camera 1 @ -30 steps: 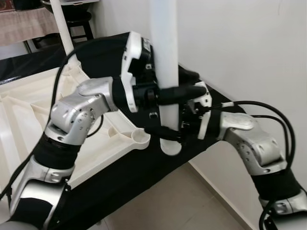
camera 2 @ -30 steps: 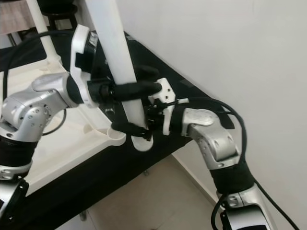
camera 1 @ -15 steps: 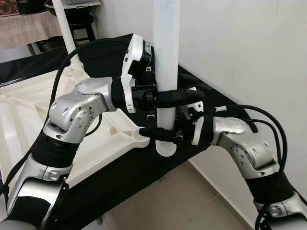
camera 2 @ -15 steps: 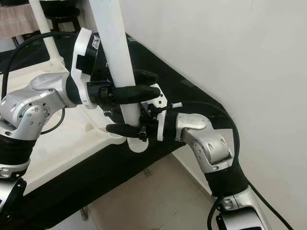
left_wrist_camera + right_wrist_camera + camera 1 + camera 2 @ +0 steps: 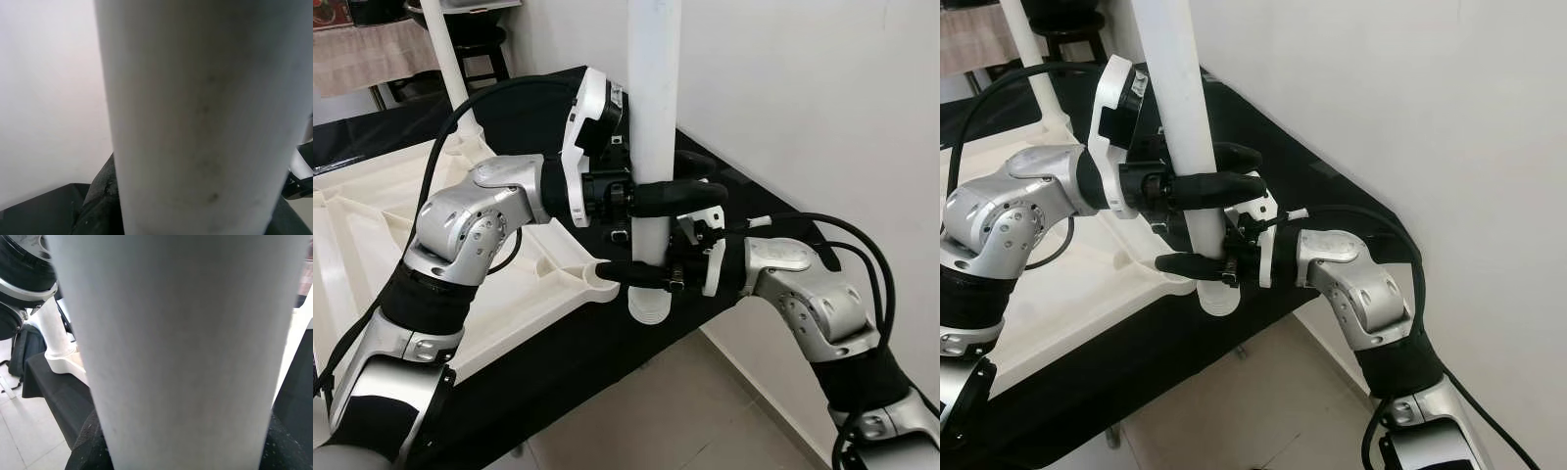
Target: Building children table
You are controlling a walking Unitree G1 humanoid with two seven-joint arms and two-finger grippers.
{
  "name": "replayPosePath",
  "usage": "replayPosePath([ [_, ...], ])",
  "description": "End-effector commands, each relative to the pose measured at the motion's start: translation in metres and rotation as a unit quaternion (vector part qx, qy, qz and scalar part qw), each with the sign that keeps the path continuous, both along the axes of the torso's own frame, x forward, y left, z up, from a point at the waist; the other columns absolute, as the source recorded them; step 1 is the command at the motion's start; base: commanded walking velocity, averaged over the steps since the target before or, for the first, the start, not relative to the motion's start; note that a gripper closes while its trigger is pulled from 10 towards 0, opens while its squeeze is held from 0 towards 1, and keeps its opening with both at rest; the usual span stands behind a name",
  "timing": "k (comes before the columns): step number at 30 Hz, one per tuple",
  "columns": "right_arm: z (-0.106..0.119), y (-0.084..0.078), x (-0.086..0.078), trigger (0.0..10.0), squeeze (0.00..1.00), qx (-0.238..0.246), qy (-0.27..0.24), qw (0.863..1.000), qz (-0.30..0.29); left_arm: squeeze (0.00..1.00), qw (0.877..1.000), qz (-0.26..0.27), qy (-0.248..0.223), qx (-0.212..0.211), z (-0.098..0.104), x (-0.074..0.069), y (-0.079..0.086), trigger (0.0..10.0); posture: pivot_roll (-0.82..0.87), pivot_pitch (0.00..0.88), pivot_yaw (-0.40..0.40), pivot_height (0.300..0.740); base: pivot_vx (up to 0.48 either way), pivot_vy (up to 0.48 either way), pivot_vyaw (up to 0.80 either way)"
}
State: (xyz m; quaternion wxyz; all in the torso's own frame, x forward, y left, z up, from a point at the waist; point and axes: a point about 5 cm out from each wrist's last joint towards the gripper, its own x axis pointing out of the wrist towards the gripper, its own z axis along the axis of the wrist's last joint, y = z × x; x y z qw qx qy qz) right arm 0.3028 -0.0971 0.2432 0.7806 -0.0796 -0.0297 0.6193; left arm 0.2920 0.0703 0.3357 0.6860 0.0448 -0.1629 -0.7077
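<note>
A thick white table leg stands nearly upright, held by both grippers. My left gripper is shut on the leg from the left, one black finger across its front and the other behind. Just below, my right gripper is shut on it from the right, a finger crossing the front. The leg's ribbed lower end hangs right beside the round corner socket of the upturned cream tabletop. Both wrist views look closely at the leg.
The tabletop lies on a black-covered surface against a white wall. Another white leg stands at its far corner. Tiled floor lies below the near edge. A dark stool stands behind.
The leg has gone from a slight tilt to nearly upright, and its lower end has shifted left towards the corner socket. Both grippers kept hold; the right arm slid left with it.
</note>
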Motion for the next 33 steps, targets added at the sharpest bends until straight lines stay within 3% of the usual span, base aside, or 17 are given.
replayPosePath([
  [1,-0.002,0.005,0.002,0.0,0.0,-0.001,0.014,1.0,0.001,0.0,0.997,-0.067,-0.034,-0.001,0.008,-0.016,-0.016,10.0,0.0,0.116,-0.07,0.74,0.0,0.0,0.0],
  [2,-0.002,0.005,0.008,0.0,0.0,0.002,0.015,1.0,-0.022,1.0,0.998,-0.062,-0.02,-0.006,0.012,-0.015,-0.014,10.0,0.0,0.118,-0.073,0.74,0.0,0.0,0.0],
  [8,-0.001,-0.001,0.021,0.0,0.0,0.017,0.018,0.996,-0.088,1.0,0.998,-0.015,-0.035,-0.043,0.028,-0.009,0.002,10.0,0.0,0.124,-0.075,0.74,0.0,0.0,0.0],
  [12,-0.001,-0.008,0.029,0.0,0.0,0.029,0.022,0.991,-0.128,1.0,0.996,0.015,-0.045,-0.077,0.042,-0.009,0.02,10.0,0.0,0.128,-0.079,0.74,0.0,0.0,0.0],
  [15,-0.002,-0.019,0.034,0.0,0.0,0.038,0.025,0.986,-0.163,1.0,0.987,0.051,-0.057,-0.142,0.064,-0.014,0.051,10.0,0.01,0.129,-0.085,0.74,0.0,0.0,0.0],
  [17,-0.002,-0.019,0.034,0.0,0.0,0.038,0.025,0.986,-0.163,1.0,0.987,0.051,-0.057,-0.142,0.064,-0.014,0.051,10.0,0.01,0.129,-0.085,0.74,0.0,0.0,0.0],
  [18,-0.003,-0.023,0.036,0.0,0.0,0.043,0.024,0.982,-0.181,0.05,0.982,0.062,-0.061,-0.167,0.072,-0.018,0.062,10.0,0.01,0.127,-0.087,0.74,0.0,0.0,0.0],
  [20,-0.002,-0.028,0.04,0.0,0.0,0.052,0.021,0.977,-0.205,0.0,0.976,0.082,-0.066,-0.191,0.078,-0.02,0.072,10.0,0.02,0.125,-0.088,0.74,0.0,0.0,0.0],
  [23,0.014,-0.045,0.057,0.0,0.0,0.138,-0.004,0.942,-0.307,0.0,0.95,0.19,-0.059,-0.239,0.079,-0.015,0.095,10.0,0.02,0.123,-0.088,0.74,0.0,0.0,0.0],
  [24,0.014,-0.045,0.057,0.0,0.0,0.138,-0.004,0.942,-0.307,0.0,0.95,0.19,-0.059,-0.239,0.079,-0.015,0.095,10.0,0.02,0.123,-0.088,0.74,0.0,0.0,0.0],
  [25,0.018,-0.048,0.059,1.9,0.0,0.158,-0.007,0.933,-0.322,0.0,0.945,0.213,-0.049,-0.244,0.075,-0.012,0.098,10.0,0.02,0.123,-0.088,0.74,0.0,0.0,0.0],
  [26,0.018,-0.048,0.059,1.9,0.0,0.158,-0.007,0.933,-0.322,0.0,0.945,0.213,-0.049,-0.244,0.075,-0.012,0.098,10.0,0.02,0.123,-0.088,0.74,0.0,0.0,0.0],
  [27,0.022,-0.049,0.059,10.0,0.0,0.185,-0.002,0.929,-0.321,0.0,0.938,0.244,-0.035,-0.245,0.065,-0.008,0.1,10.0,0.02,0.124,-0.088,0.74,0.0,0.0,0.0],
  [29,0.03,-0.049,0.057,10.0,0.0,0.231,-0.006,0.919,-0.318,0.0,0.918,0.315,0.018,-0.24,0.028,0.003,0.097,10.0,0.03,0.135,-0.094,0.74,0.0,0.0,0.0],
  [31,0.032,-0.048,0.057,10.0,0.0,0.241,-0.008,0.916,-0.322,0.0,0.908,0.343,0.068,-0.229,-0.004,0.006,0.09,10.0,0.02,0.138,-0.099,0.74,0.0,0.0,0.0],
  [32,0.032,-0.048,0.057,10.0,0.0,0.241,-0.008,0.916,-0.322,0.0,0.908,0.343,0.068,-0.229,-0.004,0.006,0.09,10.0,0.02,0.138,-0.099,0.74,0.0,0.0,0.0],
  [33,0.033,-0.049,0.057,10.0,0.0,0.242,-0.013,0.912,-0.329,0.0,0.903,0.358,0.097,-0.218,-0.025,0.006,0.086,10.0,0.03,0.14,-0.102,0.74,0.0,0.0,0.0],
])
